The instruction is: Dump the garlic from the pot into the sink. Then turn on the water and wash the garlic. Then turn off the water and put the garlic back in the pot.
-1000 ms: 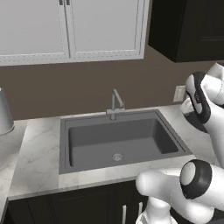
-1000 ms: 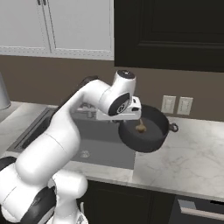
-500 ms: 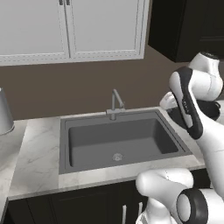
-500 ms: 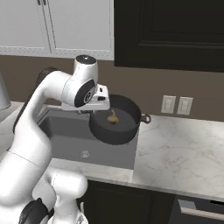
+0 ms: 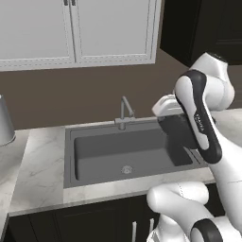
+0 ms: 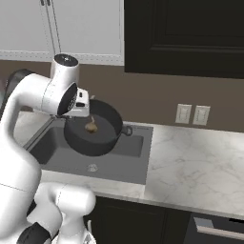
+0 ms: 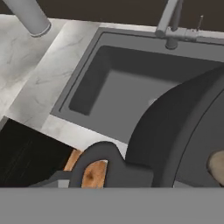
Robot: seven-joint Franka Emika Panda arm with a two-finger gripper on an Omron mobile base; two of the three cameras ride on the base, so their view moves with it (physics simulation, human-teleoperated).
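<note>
Clamped on the rim of the round black cooking pot (image 6: 93, 128), the claw (image 6: 82, 107) carries it in the air above the large dark grey rectangular sink (image 5: 127, 153); its jaws stand wide, and between them are the pot wall and the loop handle (image 7: 98, 162) that fills the lower part of the hand view. The pot hangs just below and in front of the claw, tilted so that its open mouth faces the right base camera. Inside it, close under the claw, the tiny tan garlic lump (image 6: 90, 127) rests on the pot's dark floor; in the hand view the garlic (image 7: 217, 166) shows as a pale shape at the right edge, within the pot (image 7: 183, 131). A second small loop handle (image 6: 127, 130) sticks out from the pot on the side away from the claw.

Below the claw and pot lies the sink basin (image 6: 121, 159), with its round silver drain (image 5: 126, 168) on the bottom, well beneath the pot. The thin grey metal faucet (image 5: 124, 112) stands at the back rim of the sink, beyond the claw, its spout (image 7: 168, 19) bent over the basin. The white marbled table (image 6: 190, 167) runs around the sink on every side. Far from the claw, at the other end of the sink, a grey metal vessel (image 5: 4, 123) stands on the table (image 5: 38, 170). On the brown wall past the pot, two white wall outlets (image 6: 192, 114) sit side by side above the table. White cabinet doors (image 5: 75, 30) hang high over the sink.
</note>
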